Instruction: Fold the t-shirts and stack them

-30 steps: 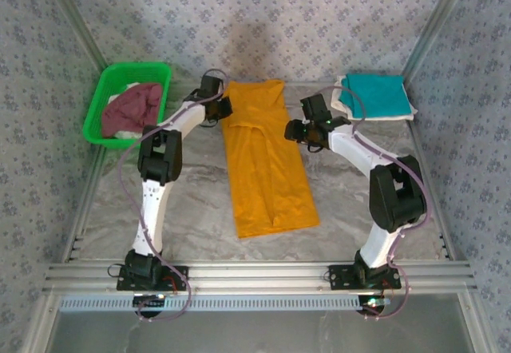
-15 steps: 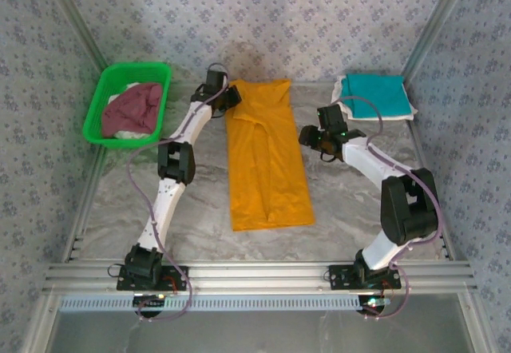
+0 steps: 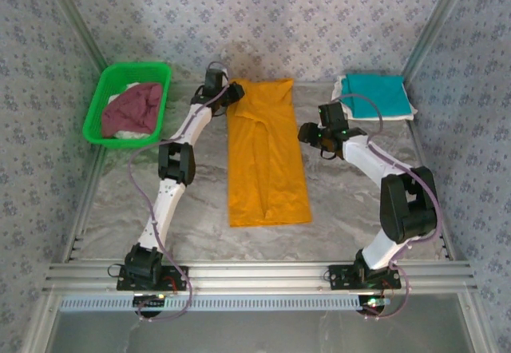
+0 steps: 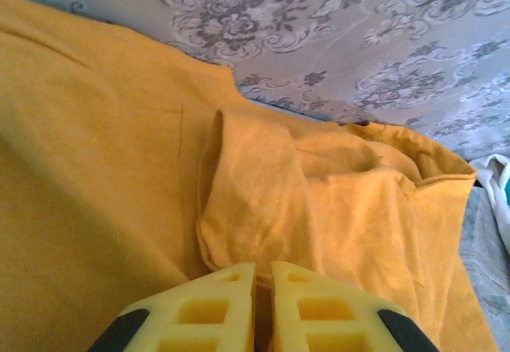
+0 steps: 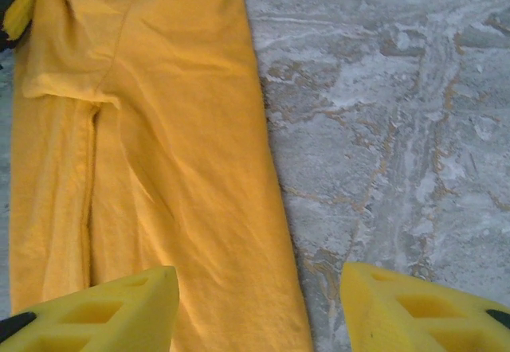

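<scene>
Soft, matt, lightly creased cloth of the orange-yellow tee (image 3: pixel 267 169); smooth, marble-veined grey table (image 3: pixel 351 209); glossy moulded plastic of the green basket (image 3: pixel 140 67).

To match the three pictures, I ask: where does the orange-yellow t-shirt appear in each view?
Top external: the orange-yellow t-shirt lies as a long strip in the middle, between the arms.
Left wrist: it takes the left and lower part.
Right wrist: it covers the left half.
Shared landmark: the grey marbled table beside it.
</scene>
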Tool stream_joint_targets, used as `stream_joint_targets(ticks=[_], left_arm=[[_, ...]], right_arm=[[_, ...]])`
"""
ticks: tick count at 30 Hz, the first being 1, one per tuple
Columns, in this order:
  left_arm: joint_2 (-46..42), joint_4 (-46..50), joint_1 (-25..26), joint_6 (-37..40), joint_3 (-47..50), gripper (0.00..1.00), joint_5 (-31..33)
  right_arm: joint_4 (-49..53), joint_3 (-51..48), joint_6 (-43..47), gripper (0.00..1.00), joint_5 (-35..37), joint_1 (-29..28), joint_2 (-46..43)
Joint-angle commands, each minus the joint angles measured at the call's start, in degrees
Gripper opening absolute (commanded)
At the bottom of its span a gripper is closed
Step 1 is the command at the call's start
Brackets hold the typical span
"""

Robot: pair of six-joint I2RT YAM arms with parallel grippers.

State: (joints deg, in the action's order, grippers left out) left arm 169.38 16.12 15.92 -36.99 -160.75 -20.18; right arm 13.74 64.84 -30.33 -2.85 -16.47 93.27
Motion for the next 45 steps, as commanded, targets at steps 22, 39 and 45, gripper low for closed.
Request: stream_joint_targets(ticks=[22, 39, 45], left_arm=[[-106.8, -6.5, 14.9, 3.5, 120.3, 0.66, 7.3], [-100.8, -11.1, 28.2, -9.0, 134.3, 0.5, 8.0], [-98.5, -11.4, 28.3, -7.8, 134.1, 0.46, 9.3]], right_arm=[[3.2, -29.2, 3.4, 0.72, -1.0, -13.6, -30.8], [6.0, -33.4, -0.6, 0.71, -2.9, -10.1, -28.5], [4.6, -33.6, -0.8, 0.71, -3.2, -10.8, -27.7]])
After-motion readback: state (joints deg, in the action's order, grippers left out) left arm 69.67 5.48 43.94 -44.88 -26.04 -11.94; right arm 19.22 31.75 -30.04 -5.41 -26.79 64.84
